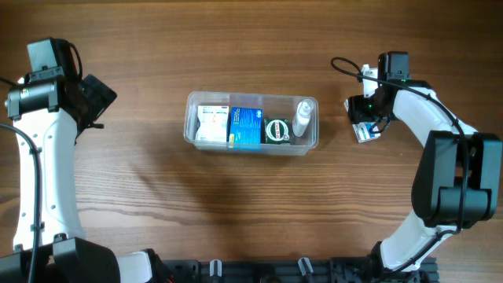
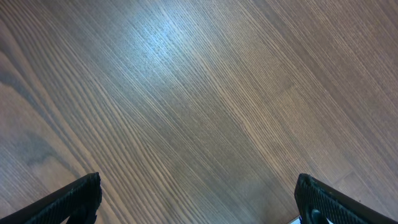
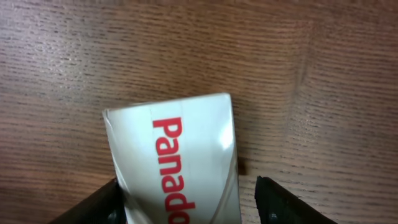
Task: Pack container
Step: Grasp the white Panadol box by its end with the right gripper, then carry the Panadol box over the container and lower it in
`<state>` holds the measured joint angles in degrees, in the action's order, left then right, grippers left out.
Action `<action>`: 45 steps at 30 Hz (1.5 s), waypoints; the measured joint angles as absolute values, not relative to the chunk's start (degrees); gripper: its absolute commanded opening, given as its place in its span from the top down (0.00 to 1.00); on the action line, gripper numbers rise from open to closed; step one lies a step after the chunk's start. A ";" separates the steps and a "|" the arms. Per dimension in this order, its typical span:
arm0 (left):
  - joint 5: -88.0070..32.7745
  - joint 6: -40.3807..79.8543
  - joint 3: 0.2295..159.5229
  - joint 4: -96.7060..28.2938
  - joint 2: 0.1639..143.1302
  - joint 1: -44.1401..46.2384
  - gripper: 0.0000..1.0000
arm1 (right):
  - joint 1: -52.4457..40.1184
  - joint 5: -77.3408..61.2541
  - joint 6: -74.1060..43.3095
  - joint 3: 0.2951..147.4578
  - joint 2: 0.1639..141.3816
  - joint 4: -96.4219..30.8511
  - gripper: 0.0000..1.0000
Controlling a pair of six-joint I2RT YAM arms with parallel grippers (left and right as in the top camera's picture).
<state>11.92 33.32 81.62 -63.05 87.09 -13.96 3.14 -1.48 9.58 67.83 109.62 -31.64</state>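
Note:
The clear plastic container [image 1: 191, 118] sits mid-table. It holds a white box [image 1: 211, 124], a blue box [image 1: 247, 127], a dark green box with a round label [image 1: 277, 130] and a small white bottle [image 1: 302, 118]. My right gripper [image 1: 368, 118] is right of the container, over a white box with red "Panado" lettering [image 3: 177, 155], which also shows in the overhead view [image 1: 363, 131]. In the right wrist view the fingers [image 3: 186, 199] straddle that box: the left finger touches it and a gap shows at the right finger. My left gripper [image 2: 199, 199] is open and empty over bare wood at the far left [image 1: 98, 98].
The wooden table top [image 1: 251, 204] fills all views. The arms' bases stand at the front edge, left [image 1: 71, 255] and right [image 1: 409, 251]. A black cable [image 1: 346, 64] loops near the right wrist.

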 measured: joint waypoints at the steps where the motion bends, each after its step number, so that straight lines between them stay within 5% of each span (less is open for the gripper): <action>1: 11.92 33.30 81.62 -63.02 87.09 -13.96 0.00 | 3.14 -1.50 9.56 67.61 109.62 -31.09 0.29; 10: 11.92 33.32 81.62 -63.05 87.09 -13.96 0.00 | 3.14 -2.09 9.04 65.06 109.62 -28.40 0.43; 15: 11.92 33.32 81.62 -63.05 87.09 -13.96 0.00 | 3.16 -2.15 8.97 65.17 109.38 -28.69 0.68; 26: 11.94 33.32 81.62 -63.05 87.09 -13.96 0.00 | 3.14 -2.13 8.99 68.99 108.14 -34.72 0.68; 36: 11.92 33.32 81.62 -63.05 87.09 -13.96 0.00 | 2.61 -6.83 9.52 80.12 83.53 -39.92 0.69; 45: 11.92 33.32 81.62 -63.05 87.09 -13.96 0.00 | -19.62 -8.91 16.25 80.09 78.59 -41.12 0.69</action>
